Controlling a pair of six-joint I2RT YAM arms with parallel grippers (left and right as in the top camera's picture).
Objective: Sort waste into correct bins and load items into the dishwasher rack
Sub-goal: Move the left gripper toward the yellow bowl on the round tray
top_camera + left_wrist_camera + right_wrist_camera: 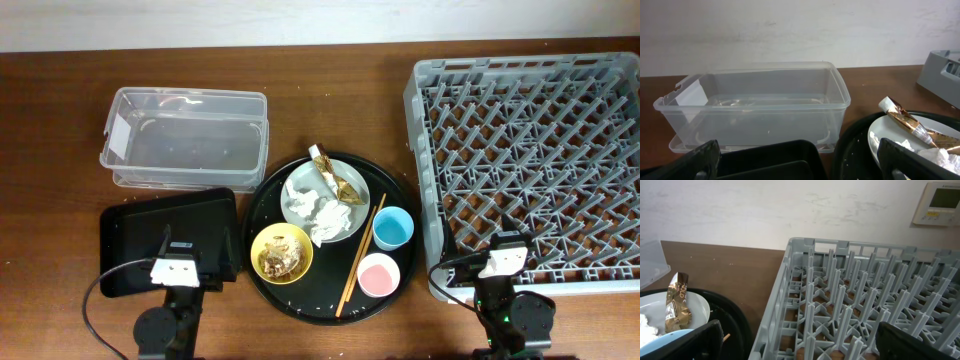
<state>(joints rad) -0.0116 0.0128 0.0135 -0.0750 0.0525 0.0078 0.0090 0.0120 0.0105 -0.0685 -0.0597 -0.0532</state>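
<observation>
On the round black tray [320, 290] stand a grey plate [288, 210] with white tissues [327, 218] and gold foil wrappers [337, 181], a yellow bowl [281, 253] with brown scraps, a blue cup [392, 228], a pink cup [378, 275] and chopsticks [362, 250]. The clear tub [185, 135] and the shallow black tray [165, 235] lie to the left, the grey rack [530, 150] to the right. My left gripper [180, 262] is open and empty over the black tray's near edge [800, 167]. My right gripper [505, 258] is open and empty at the rack's near edge [800, 342].
The left wrist view shows the tub [755, 105], the plate's rim [877, 142] and a wrapper [905, 122]. The right wrist view shows the rack's prongs [865, 295], a wrapper [676, 307] and a chopstick tip [726, 337]. A wall stands behind the table.
</observation>
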